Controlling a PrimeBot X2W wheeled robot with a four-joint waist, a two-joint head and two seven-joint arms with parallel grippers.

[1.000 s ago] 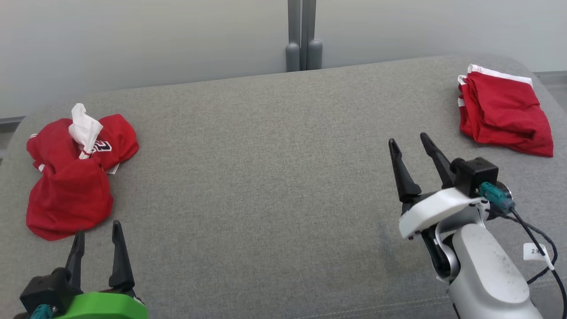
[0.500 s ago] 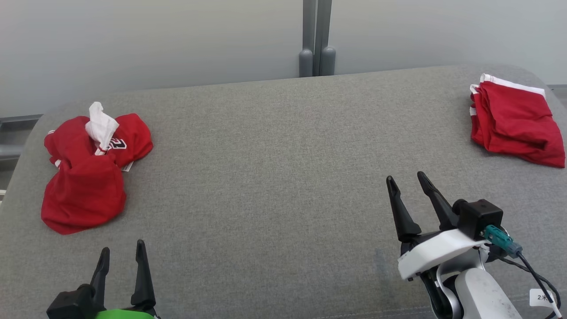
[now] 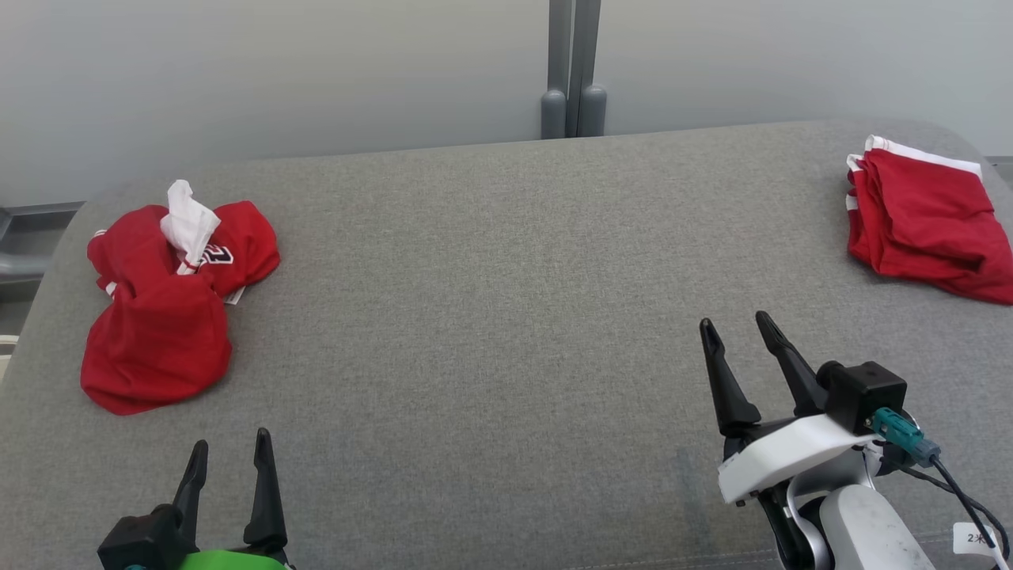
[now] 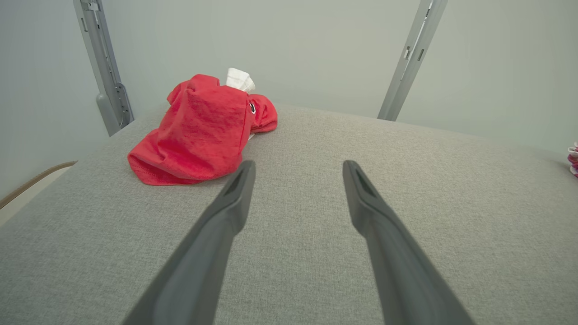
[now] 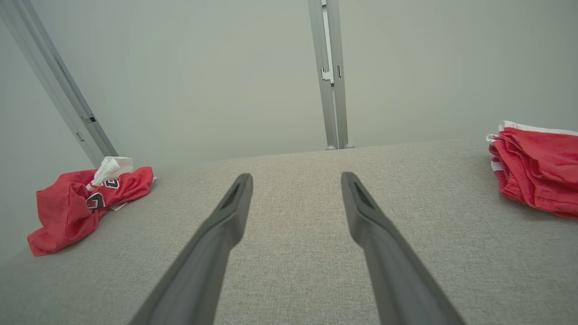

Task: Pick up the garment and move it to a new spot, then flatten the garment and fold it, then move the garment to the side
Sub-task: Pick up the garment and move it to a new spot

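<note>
Grey fabric table [image 3: 491, 261] against a pale wall [image 3: 316, 71], grey post [image 3: 574, 71] behind. Far left, the red garment [image 3: 158, 332] lies crumpled (white fabric poking up top). Left claw [image 3: 229, 441] near it, spread wide, empty. Right claw [image 3: 734, 319] wide too, empty. Far right: 1 folded red stack [image 3: 926, 214], white-edged.

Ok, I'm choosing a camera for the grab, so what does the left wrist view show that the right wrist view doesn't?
Left wrist view's own: the open left gripper, with the crumpled red garment close, ahead-left of its fingers. Right wrist view's own: the open right gripper and the folded red garment seen plainly, with white trim. Shared: the crumpled garment, the grey padded surface and grey posts.
</note>
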